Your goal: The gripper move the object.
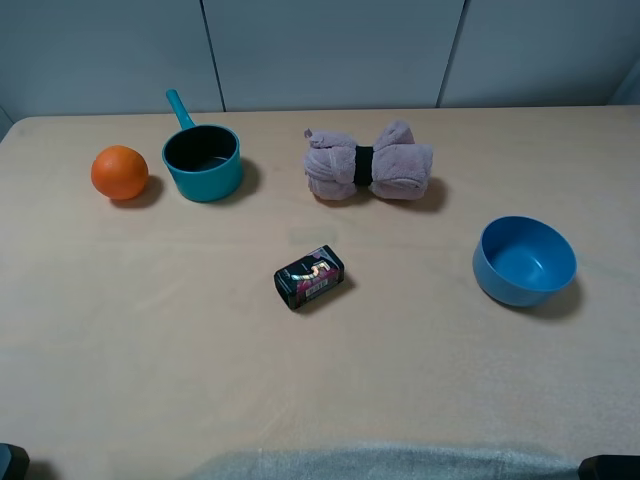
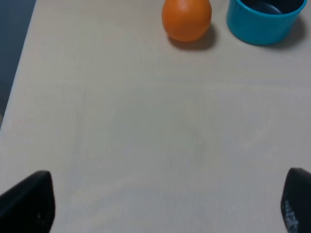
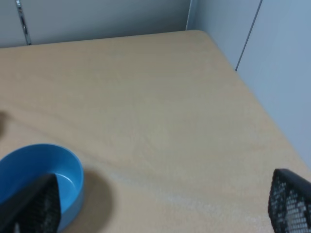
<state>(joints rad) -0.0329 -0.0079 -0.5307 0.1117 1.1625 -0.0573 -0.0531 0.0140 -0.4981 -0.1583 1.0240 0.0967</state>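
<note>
The round orange object point(image 1: 119, 172) sits on the table at the far left, just left of the teal pot point(image 1: 203, 160). It also shows in the left wrist view point(image 2: 186, 19), far ahead of my left gripper point(image 2: 163, 206), beside the pot point(image 2: 265, 18). The left gripper is open and empty, its two dark fingertips point(image 2: 30, 203) wide apart above bare table. My right gripper point(image 3: 163, 206) is open and empty, with a fingertip point(image 3: 290, 201) over the table's right side. In the exterior view only dark bits of the arms show at the bottom corners.
A rolled mauve towel point(image 1: 369, 163) lies at the back middle. A small black printed box point(image 1: 309, 277) lies in the centre. A blue bowl point(image 1: 524, 260) stands at the right, also in the right wrist view point(image 3: 39, 174). The table's right edge point(image 3: 252, 97) is close.
</note>
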